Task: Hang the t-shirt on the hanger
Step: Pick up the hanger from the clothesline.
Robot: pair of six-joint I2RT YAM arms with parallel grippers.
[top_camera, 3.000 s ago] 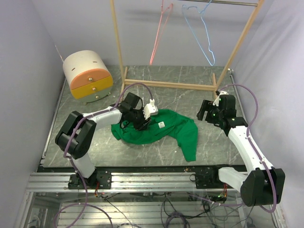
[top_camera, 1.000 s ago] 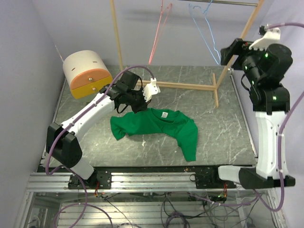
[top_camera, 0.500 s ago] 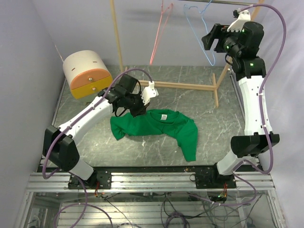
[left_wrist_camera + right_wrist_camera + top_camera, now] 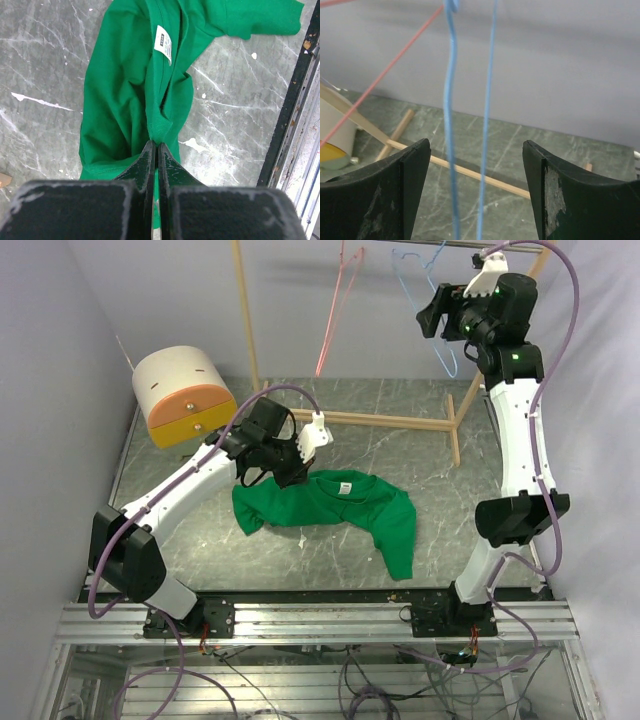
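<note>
Your left gripper [image 4: 155, 146] pinches a t-shirt [image 4: 120, 100] fold; your right gripper [image 4: 476, 147] gapes wide, hanger [image 4: 449, 115] wires apparently between its jaws.

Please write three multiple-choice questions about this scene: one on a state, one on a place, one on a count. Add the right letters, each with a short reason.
1. The left fingers are:
A. open
B. shut on a hanger
C. shut on the t-shirt

2. The right fingers are:
A. up at the blue hanger
B. on the t-shirt
C. on the table

3. Wire hangers in view:
A. one
B. two
C. three

Answers:
1. C, the left wrist view shows green cloth pinched between them.
2. A, the right wrist view shows its blue wires between the open fingers.
3. B, there is the blue hanger and one pink hanger.
</note>
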